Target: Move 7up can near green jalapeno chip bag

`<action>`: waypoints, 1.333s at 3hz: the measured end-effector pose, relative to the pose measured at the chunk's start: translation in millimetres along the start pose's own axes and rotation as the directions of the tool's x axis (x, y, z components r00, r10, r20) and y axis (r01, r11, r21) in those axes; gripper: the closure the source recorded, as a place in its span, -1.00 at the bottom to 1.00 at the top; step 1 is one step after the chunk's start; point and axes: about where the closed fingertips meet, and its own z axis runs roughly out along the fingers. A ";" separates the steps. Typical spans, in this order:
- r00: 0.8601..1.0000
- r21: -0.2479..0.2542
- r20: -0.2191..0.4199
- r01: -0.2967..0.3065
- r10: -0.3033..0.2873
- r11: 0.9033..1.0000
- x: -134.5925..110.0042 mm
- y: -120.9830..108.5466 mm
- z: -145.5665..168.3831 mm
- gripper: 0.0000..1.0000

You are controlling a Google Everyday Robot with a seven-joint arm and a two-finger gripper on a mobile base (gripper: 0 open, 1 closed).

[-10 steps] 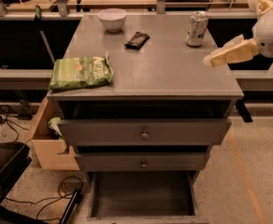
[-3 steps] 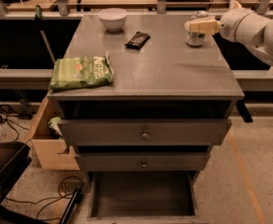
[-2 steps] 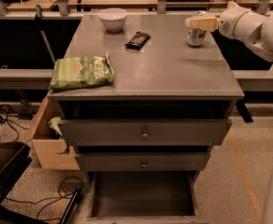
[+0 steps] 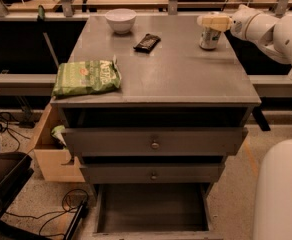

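The 7up can (image 4: 209, 38) stands upright at the far right corner of the grey cabinet top (image 4: 176, 74). My gripper (image 4: 209, 21) reaches in from the right on a white arm and sits right over the can's top, its cream fingers covering the upper part. The green jalapeno chip bag (image 4: 87, 77) lies flat at the front left corner of the top, far from the can.
A white bowl (image 4: 120, 20) stands at the back left and a small dark wrapper (image 4: 147, 42) lies beside it. Below the top are two shut drawers and an open bottom drawer (image 4: 153, 214). A wooden box (image 4: 53, 159) juts out at the left.
My gripper has swung in from the right front edge to the can and now sits lower over its top. The can, bag, bowl and wrapper have not moved.
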 end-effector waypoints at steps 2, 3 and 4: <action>0.998 -0.004 -0.059 -0.013 0.013 1.000 30.6 2.9 16.1 -0.66; 0.998 -0.009 -0.061 -0.015 0.014 1.000 32.3 5.3 18.8 -0.19; 0.998 -0.012 -0.062 -0.016 0.015 1.000 33.4 7.6 21.3 0.26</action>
